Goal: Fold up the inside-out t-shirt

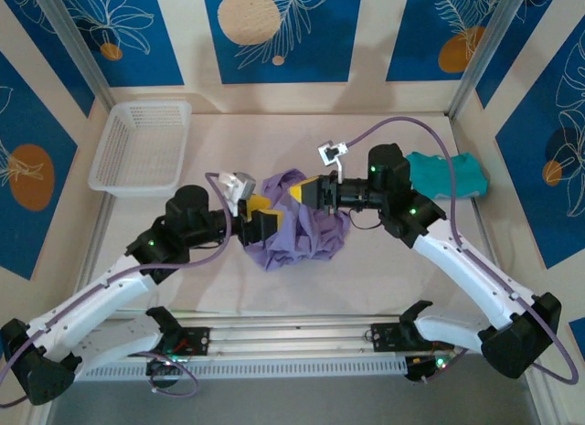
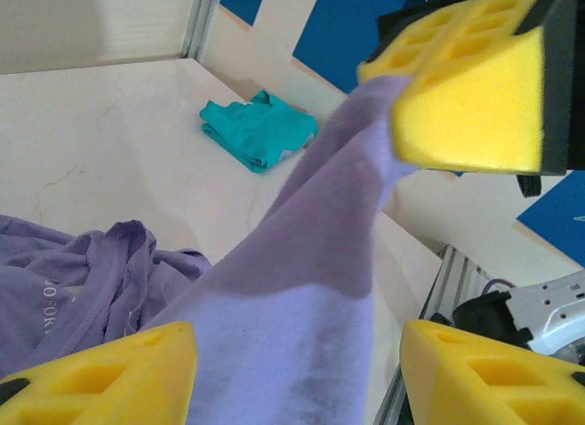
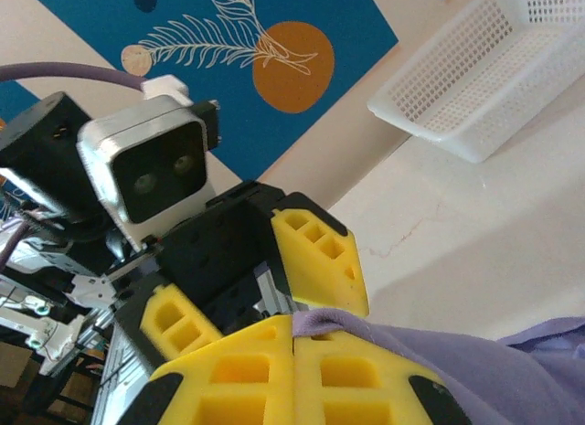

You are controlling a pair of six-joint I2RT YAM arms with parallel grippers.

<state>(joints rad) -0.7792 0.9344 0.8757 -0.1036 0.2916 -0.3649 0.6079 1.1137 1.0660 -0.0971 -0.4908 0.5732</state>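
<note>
Inside-out t-shirt (image 3: 494, 379) cloth sat pinched in the right gripper's (image 3: 294, 338) closed jaws. From that pinch a taut band ran between the left gripper's (image 2: 297, 352) jaws, which stood wide apart. The rest lay crumpled at the middle of the table (image 1: 384, 279), between both arms. A white basket (image 1: 142, 146) stood at ten o'clock from it, a teal garment (image 1: 448, 175) at two o'clock.

A white basket (image 1: 137, 182) sits far-left on the table (image 1: 366, 279); a folded teal garment (image 1: 448, 176) lies far-right.
</note>
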